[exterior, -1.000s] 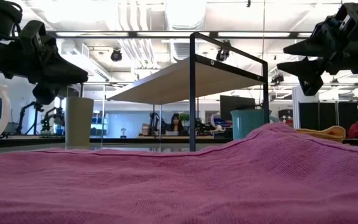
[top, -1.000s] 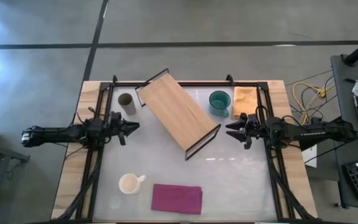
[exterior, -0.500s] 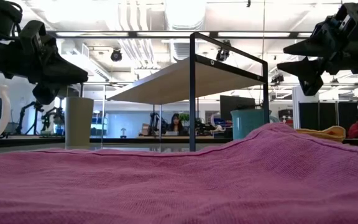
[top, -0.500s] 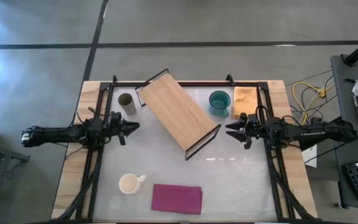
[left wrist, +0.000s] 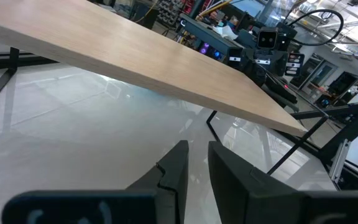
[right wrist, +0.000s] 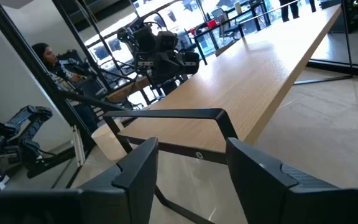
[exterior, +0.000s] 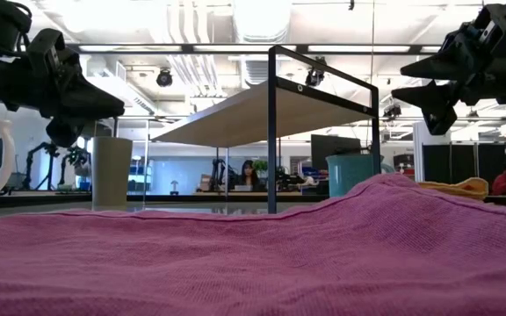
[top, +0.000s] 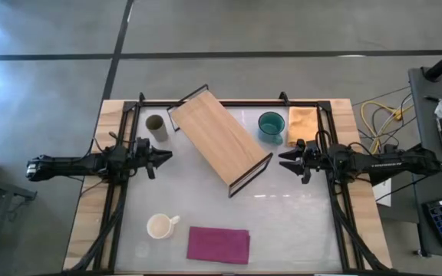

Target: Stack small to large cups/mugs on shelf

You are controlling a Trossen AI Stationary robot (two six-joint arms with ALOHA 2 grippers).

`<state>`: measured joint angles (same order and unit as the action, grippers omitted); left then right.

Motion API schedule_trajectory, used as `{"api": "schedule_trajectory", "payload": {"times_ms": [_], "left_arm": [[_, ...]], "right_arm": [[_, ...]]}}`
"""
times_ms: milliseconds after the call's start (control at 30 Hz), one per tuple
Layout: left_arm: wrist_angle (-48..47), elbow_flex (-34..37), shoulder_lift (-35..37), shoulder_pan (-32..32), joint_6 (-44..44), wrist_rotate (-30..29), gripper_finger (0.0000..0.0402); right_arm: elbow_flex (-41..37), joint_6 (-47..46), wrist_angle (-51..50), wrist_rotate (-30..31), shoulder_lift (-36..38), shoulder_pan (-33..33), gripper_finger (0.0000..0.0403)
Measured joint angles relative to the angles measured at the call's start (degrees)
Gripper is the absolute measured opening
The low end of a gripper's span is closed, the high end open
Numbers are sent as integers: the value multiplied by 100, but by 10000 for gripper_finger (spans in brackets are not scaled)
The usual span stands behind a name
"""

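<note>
The shelf (top: 219, 142), a light-wood board on a black wire frame, stands slantwise on the table's middle on its wire legs (exterior: 272, 132). The olive-brown cup (top: 156, 127) stands upright at the far left. The teal mug (top: 270, 125) stands at the far right, beside the shelf. The white mug (top: 160, 226) stands near the front left. My left gripper (top: 167, 156) hovers left of the shelf, its fingers a narrow gap apart (left wrist: 195, 168), empty. My right gripper (top: 282, 159) hovers right of the shelf, open (right wrist: 191, 162) and empty.
A magenta cloth (top: 218, 244) lies flat at the front middle and fills the low view's foreground (exterior: 253, 254). A small orange cloth (top: 301, 125) lies at the far right beside the teal mug. A black frame rail (top: 229, 102) runs round the table. People sit in the room behind.
</note>
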<state>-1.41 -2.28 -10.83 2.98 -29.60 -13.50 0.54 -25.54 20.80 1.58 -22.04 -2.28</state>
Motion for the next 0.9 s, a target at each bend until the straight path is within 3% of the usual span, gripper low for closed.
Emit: {"api": "schedule_trajectory", "payload": {"times_ms": [167,400,500,700,833,900], "left_arm": [[115,0,-2,2,712,-121,48],[1266,0,19,-2,-2733,-344,48],[1583,-5,-3,4,-2269,-710,48],[1675,-7,-26,-7,-1950,-278,48],[2031,-4,-109,-1,-1900,-480,48],[2226,-154,-217,-11,-1368,-186,48]], "right_arm": [[1,0,-2,-2,-2,0,183],[0,0,0,0,0,0,183],[0,0,0,-2,-2,0,183],[0,0,1,0,0,1,183],[0,-2,2,0,0,0,183],[0,0,2,0,-2,2,183]]}}
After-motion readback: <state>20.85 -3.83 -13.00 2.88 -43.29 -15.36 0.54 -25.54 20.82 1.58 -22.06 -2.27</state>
